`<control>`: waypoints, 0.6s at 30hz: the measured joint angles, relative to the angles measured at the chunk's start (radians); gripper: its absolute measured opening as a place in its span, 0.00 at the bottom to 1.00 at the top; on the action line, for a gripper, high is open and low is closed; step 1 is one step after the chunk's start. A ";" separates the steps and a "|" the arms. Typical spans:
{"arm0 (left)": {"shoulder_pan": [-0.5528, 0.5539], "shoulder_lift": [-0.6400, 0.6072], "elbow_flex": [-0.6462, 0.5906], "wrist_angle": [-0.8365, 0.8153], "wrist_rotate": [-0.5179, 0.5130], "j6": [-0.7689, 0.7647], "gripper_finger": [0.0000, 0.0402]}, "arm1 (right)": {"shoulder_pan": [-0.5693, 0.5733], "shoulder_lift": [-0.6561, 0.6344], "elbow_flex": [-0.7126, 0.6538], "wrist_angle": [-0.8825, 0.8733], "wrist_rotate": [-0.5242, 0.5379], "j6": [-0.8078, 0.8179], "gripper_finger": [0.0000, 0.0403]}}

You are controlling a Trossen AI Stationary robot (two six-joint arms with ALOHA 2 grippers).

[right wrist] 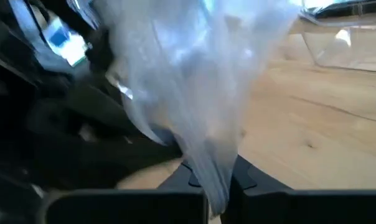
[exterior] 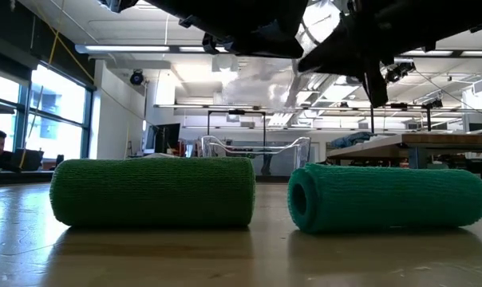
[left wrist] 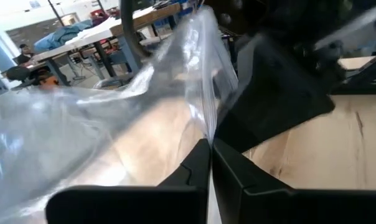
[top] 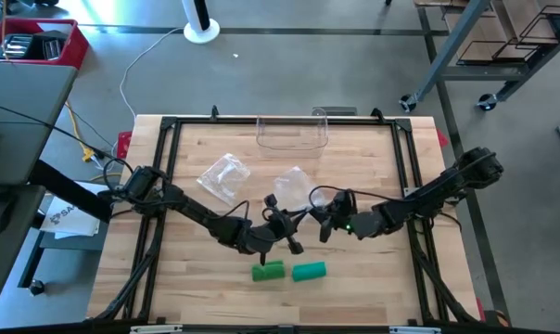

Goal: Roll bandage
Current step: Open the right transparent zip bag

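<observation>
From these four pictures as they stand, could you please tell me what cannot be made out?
- High view: how the two grippers hold the clear bag between them is too small to tell.
- Left wrist view: the clear plastic bag pinched in the left gripper hides the table behind; whether anything is inside is unclear.
- Right wrist view: the bag in the right gripper is blurred.
- Low view: both grippers are cut off at the top edge above the two green rolls.

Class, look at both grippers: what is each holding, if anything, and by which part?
Both hold the same clear plastic bag. The left gripper pinches a thin edge of it; the right gripper is shut on a bunched end.
</observation>
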 joint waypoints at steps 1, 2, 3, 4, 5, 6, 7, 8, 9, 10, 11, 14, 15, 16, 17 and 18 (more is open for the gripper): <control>-0.004 -0.002 0.000 -0.007 -0.001 -0.001 0.01 | 0.000 0.000 0.000 -0.022 -0.007 -0.004 0.02; -0.009 -0.004 0.000 -0.021 -0.002 -0.005 0.01 | 0.000 0.000 0.000 -0.038 -0.017 -0.009 0.04; -0.012 -0.006 0.000 -0.030 -0.002 -0.016 0.01 | 0.000 0.000 0.000 -0.051 -0.024 -0.023 0.06; -0.016 -0.013 0.000 -0.050 -0.002 -0.029 0.01 | 0.000 0.000 0.000 -0.062 -0.040 -0.034 0.09; -0.019 -0.022 0.000 -0.082 0.003 -0.046 0.00 | 0.000 0.000 0.000 -0.075 -0.057 -0.051 0.12; -0.020 -0.032 0.000 -0.112 0.014 -0.073 0.00 | 0.000 0.000 0.000 -0.081 -0.079 -0.070 0.16; -0.020 -0.048 0.000 -0.155 0.026 -0.105 0.00 | 0.000 0.000 0.000 -0.082 -0.109 -0.097 0.20; -0.020 -0.062 0.000 -0.201 0.044 -0.141 0.00 | 0.002 0.000 0.000 -0.087 -0.144 -0.127 0.24; -0.020 -0.078 0.000 -0.248 0.068 -0.180 0.00 | 0.003 -0.001 0.000 -0.092 -0.182 -0.158 0.28; -0.019 -0.092 0.000 -0.295 0.096 -0.216 0.00 | 0.006 -0.001 0.000 -0.095 -0.219 -0.190 0.32; -0.018 -0.105 0.000 -0.334 0.134 -0.251 0.00 | 0.012 -0.002 0.000 -0.098 -0.249 -0.218 0.35; -0.009 -0.141 0.000 -0.416 0.254 -0.316 0.00 | 0.043 -0.005 0.018 -0.117 -0.290 -0.305 0.40; -0.008 -0.149 0.000 -0.429 0.286 -0.325 0.00 | 0.057 -0.005 0.032 -0.142 -0.289 -0.333 0.41; -0.008 -0.156 0.000 -0.436 0.317 -0.331 0.00 | 0.073 -0.006 0.051 -0.184 -0.282 -0.366 0.41; -0.008 -0.161 0.000 -0.442 0.341 -0.333 0.00 | 0.088 -0.006 0.074 -0.230 -0.276 -0.394 0.41; -0.008 -0.165 0.000 -0.444 0.358 -0.339 0.00 | 0.105 -0.006 0.100 -0.278 -0.268 -0.420 0.41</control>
